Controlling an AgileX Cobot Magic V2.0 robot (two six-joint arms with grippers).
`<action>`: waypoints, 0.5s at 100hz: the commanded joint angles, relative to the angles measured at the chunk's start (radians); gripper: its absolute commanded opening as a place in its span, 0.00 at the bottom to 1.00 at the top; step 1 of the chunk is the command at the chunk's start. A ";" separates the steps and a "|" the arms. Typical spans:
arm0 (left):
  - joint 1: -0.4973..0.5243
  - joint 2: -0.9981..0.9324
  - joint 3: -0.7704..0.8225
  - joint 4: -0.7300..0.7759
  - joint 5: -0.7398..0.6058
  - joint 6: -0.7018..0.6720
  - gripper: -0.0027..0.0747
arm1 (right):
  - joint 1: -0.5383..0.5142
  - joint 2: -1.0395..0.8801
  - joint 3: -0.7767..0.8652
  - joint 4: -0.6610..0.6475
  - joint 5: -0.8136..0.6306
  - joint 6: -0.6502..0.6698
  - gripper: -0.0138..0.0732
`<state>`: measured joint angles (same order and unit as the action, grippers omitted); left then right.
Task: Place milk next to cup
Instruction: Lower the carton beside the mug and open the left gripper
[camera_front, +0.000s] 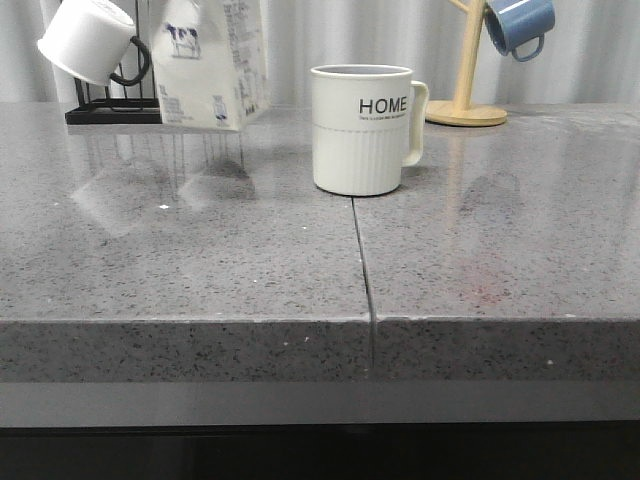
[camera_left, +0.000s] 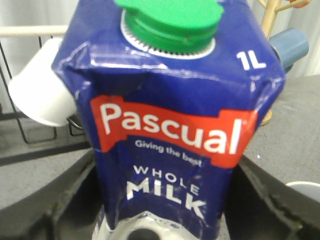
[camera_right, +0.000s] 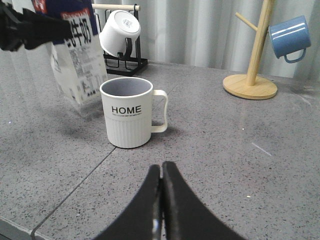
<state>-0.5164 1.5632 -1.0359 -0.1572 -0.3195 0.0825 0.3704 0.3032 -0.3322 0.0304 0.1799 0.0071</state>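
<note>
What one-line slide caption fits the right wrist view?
Left gripper holds the tilted milk carton above the counter beside the HOME mug; right gripper closed.

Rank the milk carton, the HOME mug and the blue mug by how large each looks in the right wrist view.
1. Milk carton, partly cropped and farther off than the HOME mug
2. HOME mug
3. Blue mug, farthest away, so true size is unsure

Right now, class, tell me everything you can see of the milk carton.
The milk carton is a tall paper-like 1L pack: dark blue top, red "Pascual" band, "WHOLE MILK" lettering, green screw cap, white lower sides with a cow picture and small print. The left gripper jaws clamp its sides. It hangs tilted, lifted off the grey counter, left of and behind the HOME cup, not touching it.
</note>
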 joint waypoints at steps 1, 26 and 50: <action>-0.033 -0.014 -0.041 -0.009 -0.096 -0.006 0.42 | -0.001 0.006 -0.026 -0.007 -0.073 -0.007 0.08; -0.077 0.026 -0.041 -0.011 -0.101 -0.006 0.41 | -0.001 0.006 -0.026 -0.007 -0.073 -0.007 0.08; -0.091 0.048 -0.041 -0.012 -0.103 -0.008 0.42 | -0.001 0.006 -0.026 -0.007 -0.073 -0.007 0.08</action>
<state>-0.5945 1.6506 -1.0417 -0.1640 -0.3337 0.0825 0.3704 0.3032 -0.3322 0.0304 0.1817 0.0071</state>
